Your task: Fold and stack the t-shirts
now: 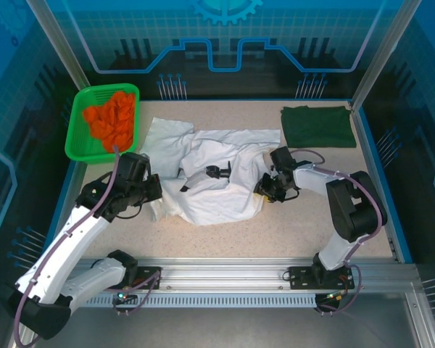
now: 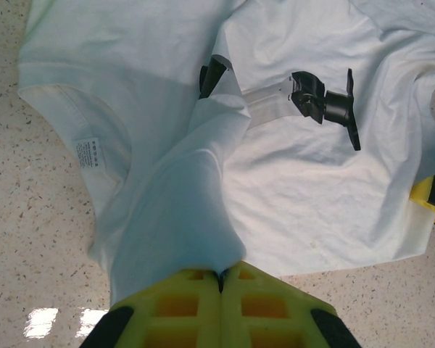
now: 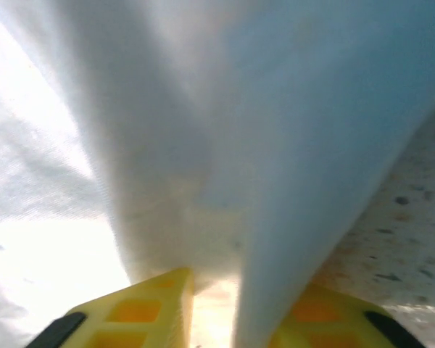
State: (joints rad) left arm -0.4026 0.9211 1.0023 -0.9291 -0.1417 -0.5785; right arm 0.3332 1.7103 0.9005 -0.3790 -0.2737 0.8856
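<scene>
The speckled table (image 1: 333, 217) carries the white t-shirt (image 1: 217, 188) crumpled across its middle, spread between the two arms, with one sleeve reaching toward the far left. The dark green t-shirt (image 1: 317, 126) lies folded flat in the far right corner, well apart from both arms and from the white one. At the far left stands a green basket (image 1: 74, 127) holding orange pieces (image 1: 112, 116), just beyond the left arm's wrist and not touching the shirt. The left gripper (image 1: 154, 191) sits at the near-left edge of the white t-shirt; its own camera shows the yellow fingers (image 2: 268, 304) pressed together with a ridge of cloth pinched between them and drawn up off the table - a hold the overhead view cannot confirm. The right gripper (image 1: 265, 187) meets the shirt's right edge; from its wrist a fold of white cloth (image 3: 203, 109) hangs down between the yellow fingers (image 3: 141, 308), which stand a narrow way apart, and whether they grip it I cannot tell. The left wrist view also shows the black print (image 2: 326, 105) on the shirt's chest, small from overhead (image 1: 217, 172), and the neck label (image 2: 89, 152) inside the collar. Nothing lies on the shirt between the two grippers.
</scene>
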